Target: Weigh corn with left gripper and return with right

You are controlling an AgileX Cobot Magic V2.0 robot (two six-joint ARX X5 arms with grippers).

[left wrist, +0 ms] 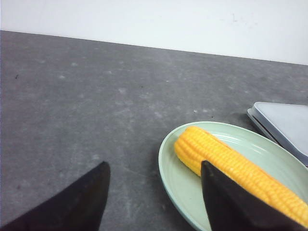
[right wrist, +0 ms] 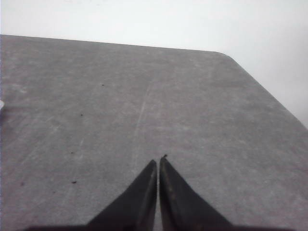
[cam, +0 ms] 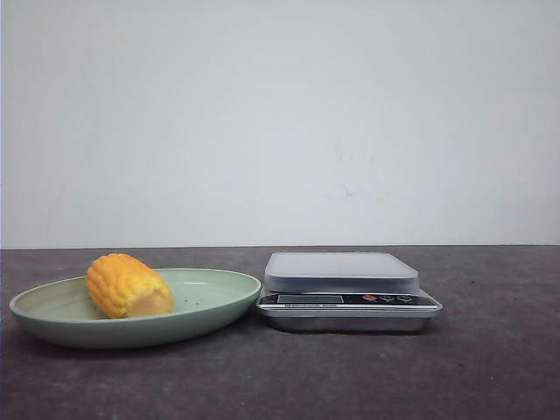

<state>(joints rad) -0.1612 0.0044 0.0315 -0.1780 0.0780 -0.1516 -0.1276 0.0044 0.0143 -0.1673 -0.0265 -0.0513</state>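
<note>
On the green plate (cam: 219, 297), just left of the scale (cam: 350, 293), the corn (cam: 127, 285) is laid. Left gripper (left wrist: 154, 192) is spread wide, empty; right gripper (right wrist: 158, 185) is closed, empty.

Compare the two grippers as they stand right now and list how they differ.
The left gripper has its dark fingers spread wide apart; the right gripper has its dark fingers pressed together. The left one sits close to the pale green round plate holding the yellow corn cob, one finger overlapping the cob in view; the right one has only bare grey table ahead. Both hold nothing and share the same pointed black fingers.
</note>
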